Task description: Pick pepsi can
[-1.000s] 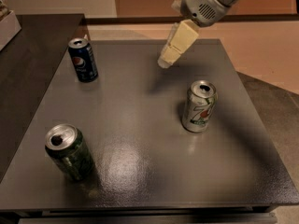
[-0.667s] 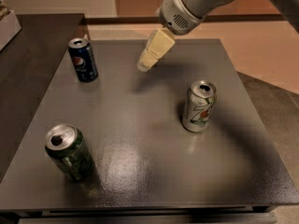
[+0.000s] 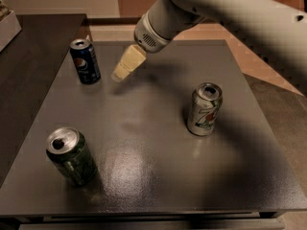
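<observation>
The pepsi can [image 3: 85,61] is dark navy blue with a round logo and a silver top. It stands upright at the far left of the dark table [image 3: 153,166]. My gripper [image 3: 123,67] hangs above the table just to the right of the can, a short gap away, with its pale fingers pointing down and to the left. The gripper touches nothing and holds nothing.
A dark green can [image 3: 71,156] stands at the near left. A silver-white can with green and red print [image 3: 204,109] stands at the right. A darker counter [image 3: 29,56] adjoins the table on the left, with a white object [image 3: 7,23] at its far corner.
The arm has swung left across the far side of the table, bringing the gripper from right of centre to just beside the pepsi can. The cans have not moved.
</observation>
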Motion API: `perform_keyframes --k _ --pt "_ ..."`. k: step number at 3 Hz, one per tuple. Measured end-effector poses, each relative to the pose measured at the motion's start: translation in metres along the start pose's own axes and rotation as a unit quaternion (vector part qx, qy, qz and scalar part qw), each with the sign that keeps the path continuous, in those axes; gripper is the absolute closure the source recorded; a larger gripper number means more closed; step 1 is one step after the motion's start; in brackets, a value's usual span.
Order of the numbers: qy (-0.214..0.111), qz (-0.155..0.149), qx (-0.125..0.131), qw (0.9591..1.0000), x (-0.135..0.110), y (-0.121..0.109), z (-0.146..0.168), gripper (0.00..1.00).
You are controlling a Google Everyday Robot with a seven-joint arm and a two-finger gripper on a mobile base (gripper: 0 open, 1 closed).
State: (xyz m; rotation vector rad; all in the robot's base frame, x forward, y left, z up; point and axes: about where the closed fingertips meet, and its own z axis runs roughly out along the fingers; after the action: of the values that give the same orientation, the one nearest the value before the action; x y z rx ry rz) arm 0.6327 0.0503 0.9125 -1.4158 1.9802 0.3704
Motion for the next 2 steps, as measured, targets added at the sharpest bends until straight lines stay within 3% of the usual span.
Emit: perform_keyframes --k 2 --pt "-0.006 0.040 0.013 0.9991 -0.031 0.004 0.052 0.00"
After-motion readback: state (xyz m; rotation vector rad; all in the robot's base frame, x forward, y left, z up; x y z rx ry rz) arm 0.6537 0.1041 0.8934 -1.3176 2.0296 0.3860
